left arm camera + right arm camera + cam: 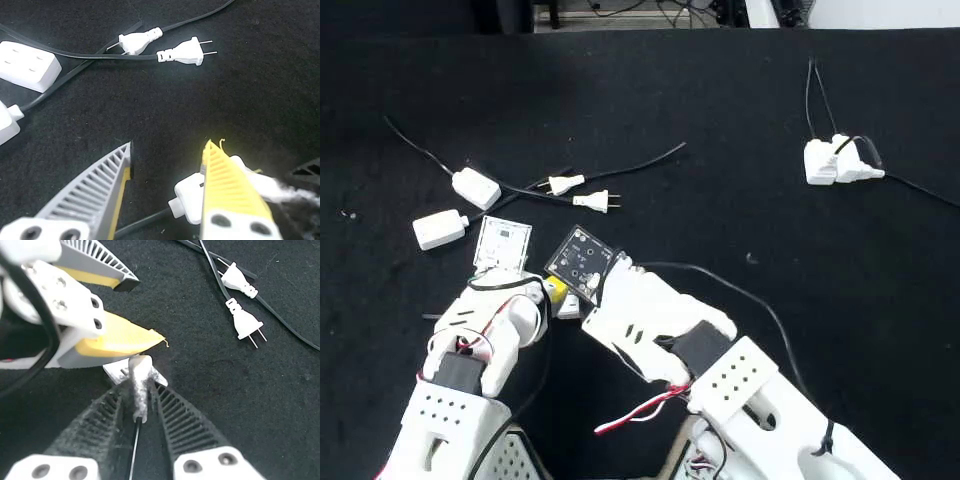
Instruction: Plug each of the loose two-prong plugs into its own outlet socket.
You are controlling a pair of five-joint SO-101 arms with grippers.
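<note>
- Plainly, right wrist view: the right pincer [136, 389] clamps a white plug [140, 367]; from above, the wrist hides that grip.
- Left pincer [167, 145] gapes open just beside it.
- On the counter [720, 100], two loose plugs [596, 202] lie at 12 o'clock of the pincers, an outlet block [475, 187] at 10.

The plug [187, 51] is smooth plastic, the cloth [260, 110] matt and fuzzy.

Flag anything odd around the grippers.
Both crowd one white plug: the right gripper is shut on it, while the yellow finger of the open left gripper sits close beside it. A frayed thread sticks out from that finger's tip.
</note>
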